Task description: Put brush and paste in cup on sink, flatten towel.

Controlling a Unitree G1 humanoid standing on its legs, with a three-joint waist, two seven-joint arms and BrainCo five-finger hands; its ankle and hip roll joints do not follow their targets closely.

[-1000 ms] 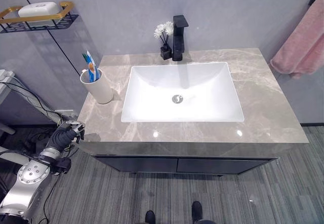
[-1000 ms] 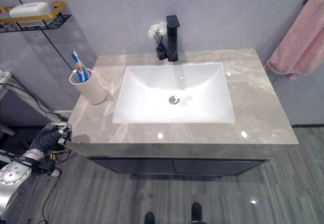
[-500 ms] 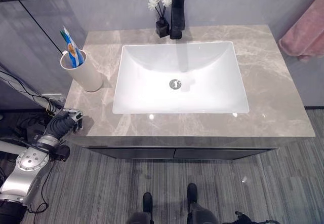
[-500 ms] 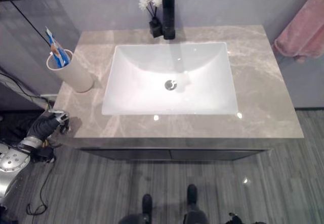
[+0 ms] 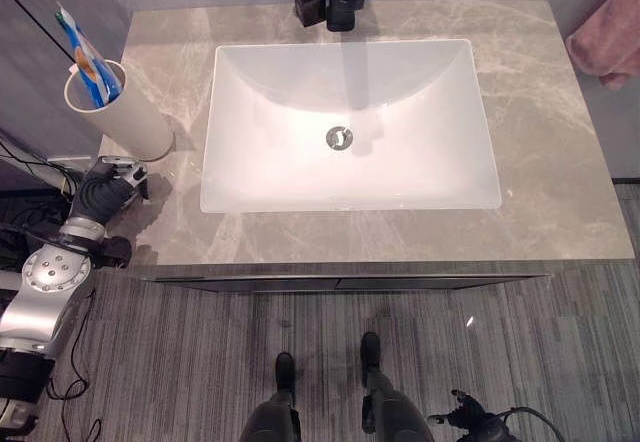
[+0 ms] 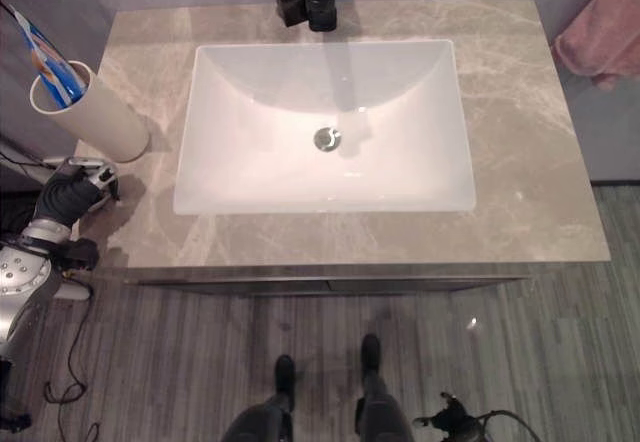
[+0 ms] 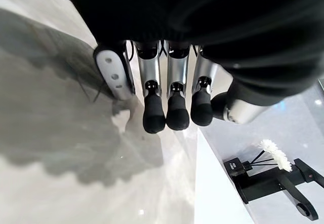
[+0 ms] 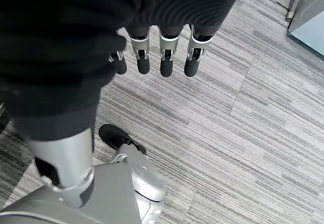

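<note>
Toothbrush [image 5: 68,34] and paste tube [image 5: 92,64] stand already in the white cup [image 5: 112,110] at the desk's [image 5: 560,162] left end. Just below it, the left hand [image 5: 100,188] hovers at the desk edge, fingers [image 7: 153,113] closed and empty. Further right hangs the pink towel [image 5: 606,40], probably soft and limp; take its lower edge. The right hand [image 8: 162,57] hangs empty over the floor.

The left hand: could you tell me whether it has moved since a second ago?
Yes. The left hand has moved from the countertop's front corner to just beside the cup.
</note>
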